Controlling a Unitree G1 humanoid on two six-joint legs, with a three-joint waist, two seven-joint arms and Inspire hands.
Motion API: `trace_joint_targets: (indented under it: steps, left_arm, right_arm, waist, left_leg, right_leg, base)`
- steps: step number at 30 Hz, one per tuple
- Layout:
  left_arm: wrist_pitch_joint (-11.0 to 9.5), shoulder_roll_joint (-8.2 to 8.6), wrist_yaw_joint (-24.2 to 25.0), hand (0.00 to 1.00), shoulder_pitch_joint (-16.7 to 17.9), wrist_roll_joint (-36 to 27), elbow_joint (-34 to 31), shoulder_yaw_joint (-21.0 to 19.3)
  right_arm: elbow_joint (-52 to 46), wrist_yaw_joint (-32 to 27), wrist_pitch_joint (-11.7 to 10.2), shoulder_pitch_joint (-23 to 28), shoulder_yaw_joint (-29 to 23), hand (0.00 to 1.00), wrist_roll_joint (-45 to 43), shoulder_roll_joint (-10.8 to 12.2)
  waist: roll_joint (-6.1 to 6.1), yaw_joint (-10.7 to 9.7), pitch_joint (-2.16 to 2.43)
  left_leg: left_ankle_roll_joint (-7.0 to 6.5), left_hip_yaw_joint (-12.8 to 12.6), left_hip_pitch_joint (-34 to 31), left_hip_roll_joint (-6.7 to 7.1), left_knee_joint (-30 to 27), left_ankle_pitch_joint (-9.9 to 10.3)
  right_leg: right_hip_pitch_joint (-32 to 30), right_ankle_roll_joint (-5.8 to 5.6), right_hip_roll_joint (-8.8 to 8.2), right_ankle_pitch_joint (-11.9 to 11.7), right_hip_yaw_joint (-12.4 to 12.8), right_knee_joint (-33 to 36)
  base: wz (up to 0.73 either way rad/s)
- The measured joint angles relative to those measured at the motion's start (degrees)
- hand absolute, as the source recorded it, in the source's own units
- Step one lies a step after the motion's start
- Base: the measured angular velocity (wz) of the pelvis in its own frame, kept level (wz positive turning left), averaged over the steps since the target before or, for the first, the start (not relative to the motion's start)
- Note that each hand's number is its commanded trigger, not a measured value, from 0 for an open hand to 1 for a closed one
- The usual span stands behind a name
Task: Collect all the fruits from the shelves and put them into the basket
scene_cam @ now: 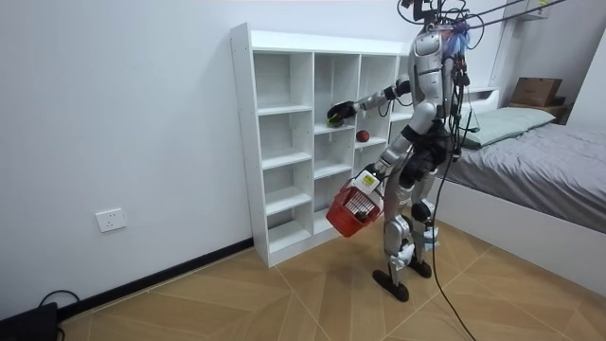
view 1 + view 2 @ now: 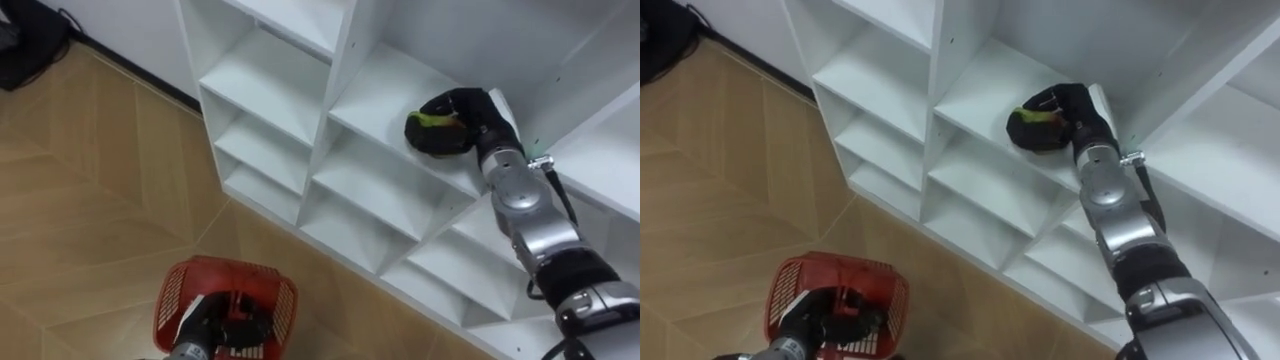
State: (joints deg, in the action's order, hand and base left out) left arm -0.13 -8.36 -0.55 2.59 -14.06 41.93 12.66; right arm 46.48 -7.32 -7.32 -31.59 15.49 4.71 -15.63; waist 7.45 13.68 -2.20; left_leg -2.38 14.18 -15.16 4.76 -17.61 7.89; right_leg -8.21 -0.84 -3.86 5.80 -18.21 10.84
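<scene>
Our right robot hand (image 2: 472,122) clasps a yellow-green fruit (image 2: 431,120) on the shelf (image 2: 375,100); our left robot hand (image 2: 213,322) grips the red basket (image 2: 170,295).

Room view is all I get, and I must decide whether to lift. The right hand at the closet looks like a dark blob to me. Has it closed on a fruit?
Observer: Yes. In the left eye view the right hand has its fingers curled round a yellow-green fruit, low over the shelf board. I cannot tell whether the fruit has left the board.
Operator: Is the basket held properly for the drop?
Observer: The left hand is closed on the handle across the top of the red basket. The basket's open side faces up, over the wooden floor.
</scene>
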Motion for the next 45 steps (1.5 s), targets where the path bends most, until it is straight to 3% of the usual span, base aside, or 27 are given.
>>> trace_joint_targets:
  steps: [8, 12, 16, 22, 27, 33, 45]
  left_arm:
    - [-0.03, 1.22, -1.18, 1.0, -1.27, -2.11, 0.01, 0.95]
    - [-0.06, 2.15, -2.34, 1.0, -2.48, -4.55, 0.08, 1.11]
    - [-0.42, 3.46, -3.74, 1.0, -4.98, -6.62, 2.15, 1.08]
    - [-1.9, 4.4, -3.8, 1.0, -6.08, -7.93, 3.28, 1.16]
    - [-1.99, 5.24, -3.77, 1.0, -6.25, -9.03, 3.28, 2.22]
    - [-2.08, 5.25, -3.82, 1.0, -6.25, -13.26, 3.03, 2.47]
    - [-2.5, 5.02, -2.24, 1.0, -6.25, -15.71, 3.02, 3.6]
  right_arm:
    - [-11.24, 1.09, -0.64, 8.91, 0.18, 1.0, -0.14, 4.01]
    - [-15.57, 3.62, -1.4, 14.56, 1.21, 1.0, 0.52, 5.71]
    - [-15.24, 6.18, 1.11, 20.92, 2.29, 1.0, -0.7, 6.42]
    - [-15.16, 9.5, 1.38, 25.74, 2.4, 1.0, 0.76, 6.87]
    - [-15.1, 10.08, 1.44, 26.94, 2.4, 1.0, 0.85, 7.4]
    - [-11.22, 10.06, 2.1, 28.06, 2.24, 1.0, 4.07, 8.28]
    - [-11.02, 11.24, 2.51, 29.47, 2.3, 1.0, 10.96, 8.67]
  waist:
    - [-2.27, -3.45, 0.63]
    - [-3.17, -4.83, 1.07]
    - [-4.58, -7.06, 1.07]
    - [-5.95, -10.28, 0.93]
    - [-7.04, -11.65, 0.93]
    - [-7.12, -12.01, 0.93]
    - [-7.02, -12.02, 0.9]
  left_leg:
    - [-0.49, -3.75, 0.86, -0.55, 0.37, 0.15]
    - [-0.79, -6.16, 2.12, -1.17, 1.33, 0.38]
    - [-0.84, -7.68, 2.85, -1.44, 1.98, 0.34]
    - [-0.84, -9.51, 2.83, -2.04, 2.48, 0.36]
    - [-0.79, -10.35, 2.92, -2.33, 2.87, 0.37]
    - [-0.82, -10.95, 3.06, -2.37, 3.05, 0.39]
    - [-0.92, -12.68, 3.48, -2.6, 3.12, 0.47]
  right_leg:
    - [0.11, 0.01, -0.16, -0.01, 1.78, 0.0]
    - [0.19, 0.17, 0.06, -0.2, 3.92, 0.12]
    - [-0.27, 0.16, 0.03, -0.21, 5.39, 0.94]
    - [-1.36, 0.33, 0.42, -0.32, 6.97, 1.26]
    - [-1.95, 0.4, 0.61, -0.36, 7.66, 1.52]
    - [-2.33, 0.4, 0.6, -0.36, 8.25, 1.78]
    - [-2.72, 0.4, 0.81, -0.36, 9.9, 1.93]
  base:
    - [-0.13]
    - [-0.3]
    - [-0.2]
    - [-0.18]
    - [-0.09]
    - [-0.05]
    - [-0.06]
